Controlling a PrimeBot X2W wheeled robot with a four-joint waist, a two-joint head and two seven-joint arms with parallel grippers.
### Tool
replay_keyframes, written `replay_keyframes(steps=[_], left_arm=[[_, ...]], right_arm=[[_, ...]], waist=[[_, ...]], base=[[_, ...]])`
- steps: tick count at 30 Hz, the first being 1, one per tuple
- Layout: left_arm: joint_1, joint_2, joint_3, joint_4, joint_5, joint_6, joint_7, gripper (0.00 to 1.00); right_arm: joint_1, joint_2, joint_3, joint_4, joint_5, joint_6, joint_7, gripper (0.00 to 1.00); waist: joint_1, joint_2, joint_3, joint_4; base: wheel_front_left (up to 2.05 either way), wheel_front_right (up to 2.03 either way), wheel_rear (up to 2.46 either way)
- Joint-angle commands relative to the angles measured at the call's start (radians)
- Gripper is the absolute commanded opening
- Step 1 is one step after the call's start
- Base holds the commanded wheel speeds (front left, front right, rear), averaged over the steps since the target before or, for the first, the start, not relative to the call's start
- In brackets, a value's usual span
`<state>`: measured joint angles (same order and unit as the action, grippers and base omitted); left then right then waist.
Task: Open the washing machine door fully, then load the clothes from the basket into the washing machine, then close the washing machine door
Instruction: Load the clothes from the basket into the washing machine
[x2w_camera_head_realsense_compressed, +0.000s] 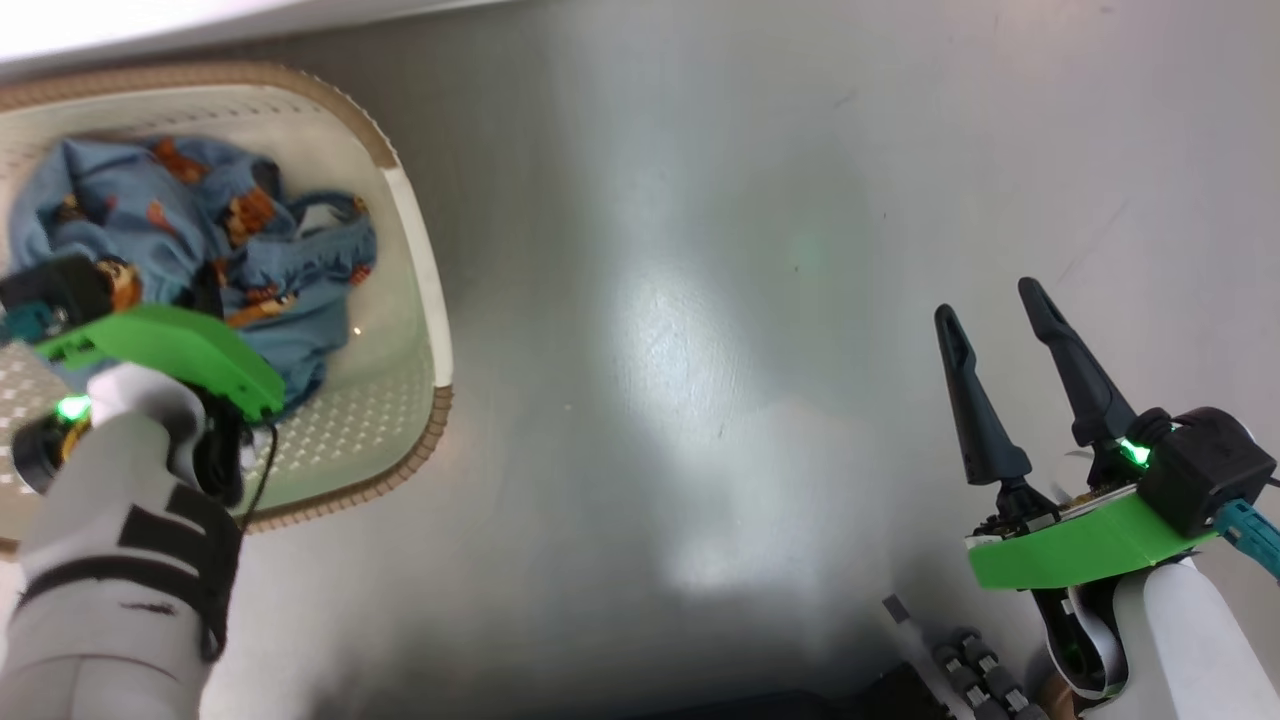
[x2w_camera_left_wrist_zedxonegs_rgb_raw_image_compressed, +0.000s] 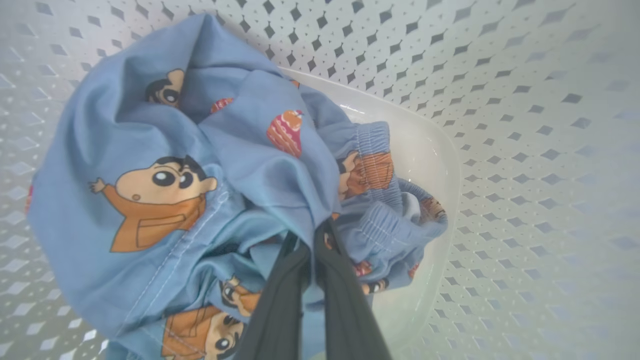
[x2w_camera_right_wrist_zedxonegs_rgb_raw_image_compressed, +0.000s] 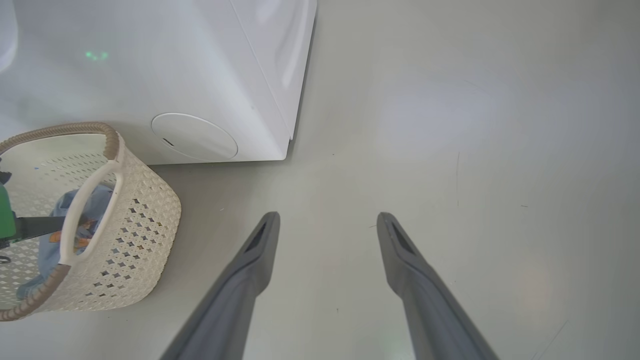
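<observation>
The clothes (x2w_camera_head_realsense_compressed: 200, 230) lie bunched in the basket (x2w_camera_head_realsense_compressed: 420, 250); our left jaws are pinched shut on a fold. We judge them light, soft, floppy, so a thick bunched fold holds best. Our right jaws hang open.

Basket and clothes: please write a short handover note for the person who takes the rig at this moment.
Left gripper: down inside the basket, shut on a fold of the clothes.
Right gripper: open, empty, above the bare floor.
The basket stands on the floor close to the washing machine; all visible clothes are inside it.
Done: grasp taken. The door's state cannot be judged from here.
Left: lift the clothes, load them into the washing machine, close the door.
</observation>
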<state>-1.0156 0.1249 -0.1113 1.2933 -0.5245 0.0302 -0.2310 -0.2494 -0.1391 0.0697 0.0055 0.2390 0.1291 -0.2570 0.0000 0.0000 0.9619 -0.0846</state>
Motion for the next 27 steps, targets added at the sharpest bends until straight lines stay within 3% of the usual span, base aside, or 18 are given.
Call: replay_keyframes(steps=[1, 6, 16, 27], left_arm=[[0.068, 0.032, 0.023, -0.003, -0.01, -0.005, -0.017, 0.0], [0.127, 0.019, 0.038, -0.027, -0.017, -0.017, -0.029, 0.0], [0.364, -0.01, 0.143, -0.324, 0.05, 0.008, -0.031, 0.0], [0.666, -0.066, 0.246, -0.608, 0.16, -0.014, -0.031, 0.0]], right_arm=[[0.031, -0.008, 0.024, -0.005, 0.002, 0.002, -0.005, 1.0], [0.025, -0.005, 0.035, 0.025, 0.009, 0.002, -0.005, 1.0], [0.043, 0.017, 0.044, 0.086, 0.031, 0.002, -0.005, 1.0], [0.14, 0.044, 0.054, 0.136, 0.053, 0.002, -0.005, 1.0]], waist=[[0.0, 0.0, -0.044, 0.017], [0.0, 0.0, -0.117, 0.032], [0.0, 0.0, -0.327, 0.061], [0.0, 0.0, -0.607, 0.096]], base=[[0.0, 0.0, 0.0], [0.0, 0.0, 0.0], [0.0, 0.0, 0.0], [0.0, 0.0, 0.0]])
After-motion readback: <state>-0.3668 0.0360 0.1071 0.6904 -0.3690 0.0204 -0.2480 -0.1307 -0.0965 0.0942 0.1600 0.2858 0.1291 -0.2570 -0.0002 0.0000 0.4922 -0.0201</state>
